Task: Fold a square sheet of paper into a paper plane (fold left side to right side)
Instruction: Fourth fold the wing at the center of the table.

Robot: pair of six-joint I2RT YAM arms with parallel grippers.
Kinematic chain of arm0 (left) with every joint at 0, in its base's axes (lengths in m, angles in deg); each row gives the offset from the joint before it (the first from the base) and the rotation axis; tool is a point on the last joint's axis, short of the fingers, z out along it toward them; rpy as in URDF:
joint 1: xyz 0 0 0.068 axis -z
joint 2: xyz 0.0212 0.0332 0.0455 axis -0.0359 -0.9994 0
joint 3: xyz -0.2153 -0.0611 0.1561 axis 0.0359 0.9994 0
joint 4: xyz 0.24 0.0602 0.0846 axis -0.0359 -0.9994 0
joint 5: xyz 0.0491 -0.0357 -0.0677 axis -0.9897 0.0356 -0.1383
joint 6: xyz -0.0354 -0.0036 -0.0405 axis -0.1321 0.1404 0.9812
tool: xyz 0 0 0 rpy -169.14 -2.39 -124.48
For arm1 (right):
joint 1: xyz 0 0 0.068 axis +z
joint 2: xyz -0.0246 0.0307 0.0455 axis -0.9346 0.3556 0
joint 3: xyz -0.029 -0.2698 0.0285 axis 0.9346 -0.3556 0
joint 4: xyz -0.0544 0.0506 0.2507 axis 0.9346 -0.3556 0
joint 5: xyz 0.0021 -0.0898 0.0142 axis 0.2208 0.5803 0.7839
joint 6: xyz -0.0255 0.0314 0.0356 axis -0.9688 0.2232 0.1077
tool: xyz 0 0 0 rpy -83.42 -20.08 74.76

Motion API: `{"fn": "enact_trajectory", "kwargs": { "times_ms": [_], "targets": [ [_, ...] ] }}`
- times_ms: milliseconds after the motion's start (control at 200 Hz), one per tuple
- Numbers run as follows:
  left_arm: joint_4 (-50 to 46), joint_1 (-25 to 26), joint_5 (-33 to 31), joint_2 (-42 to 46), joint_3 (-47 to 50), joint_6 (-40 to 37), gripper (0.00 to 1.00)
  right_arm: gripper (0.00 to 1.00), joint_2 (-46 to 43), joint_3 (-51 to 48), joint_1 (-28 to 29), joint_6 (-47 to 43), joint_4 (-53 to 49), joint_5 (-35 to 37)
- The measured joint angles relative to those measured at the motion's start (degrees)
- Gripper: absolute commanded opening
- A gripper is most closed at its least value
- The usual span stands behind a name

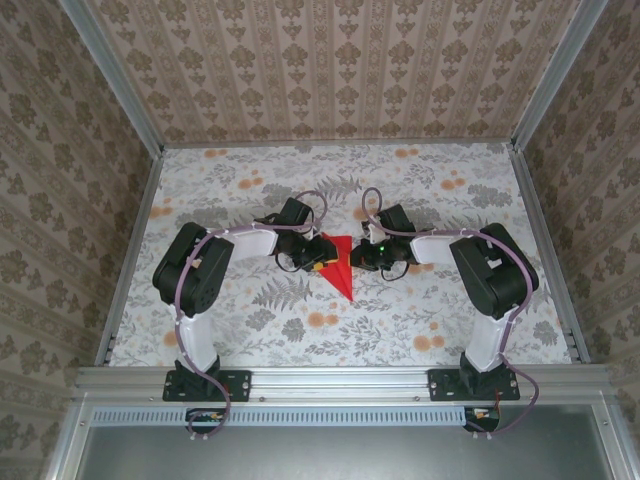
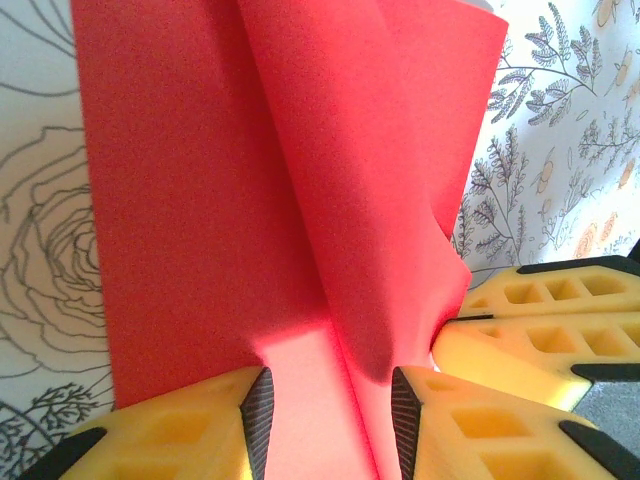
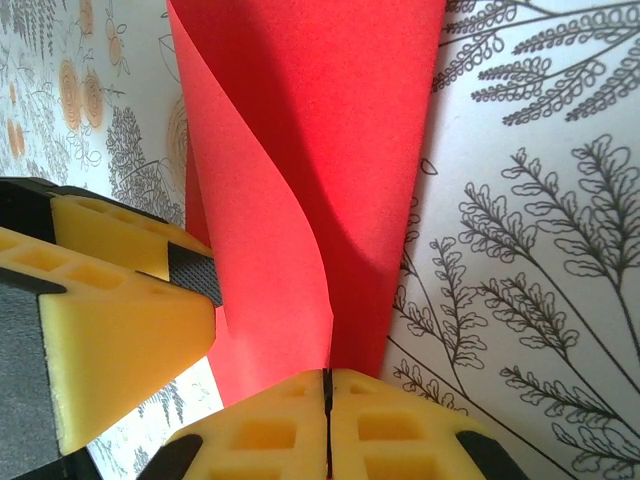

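So the thin bright red sheet of paper (image 1: 340, 268) is sitting right in the middle of the flower-patterned tabletop (image 1: 300, 320), creased into a pointy shape with its tip aiming toward the arm bases. Both arms are reaching in at it from either side. The right gripper (image 3: 328, 400) is clenching one raised flap. Its yellow foam fingers (image 3: 400, 430) are pressing flat together with the red edge running into the seam, and that flap is curling up off the table. The left gripper (image 2: 330, 425) is hanging released, jaws standing apart, with the paper passing between its dark pads (image 2: 258, 420) and nothing squeezing it. The two grippers are sitting just beside each other.
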Motion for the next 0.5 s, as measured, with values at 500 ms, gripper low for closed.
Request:
{"fn": "enact_trajectory", "kwargs": {
  "times_ms": [500],
  "targets": [
    [0.0,0.0,0.0,0.0,0.0,0.0,0.41,0.08,0.5,0.0,0.0,-1.7,-1.7,0.7]
  ]
}}
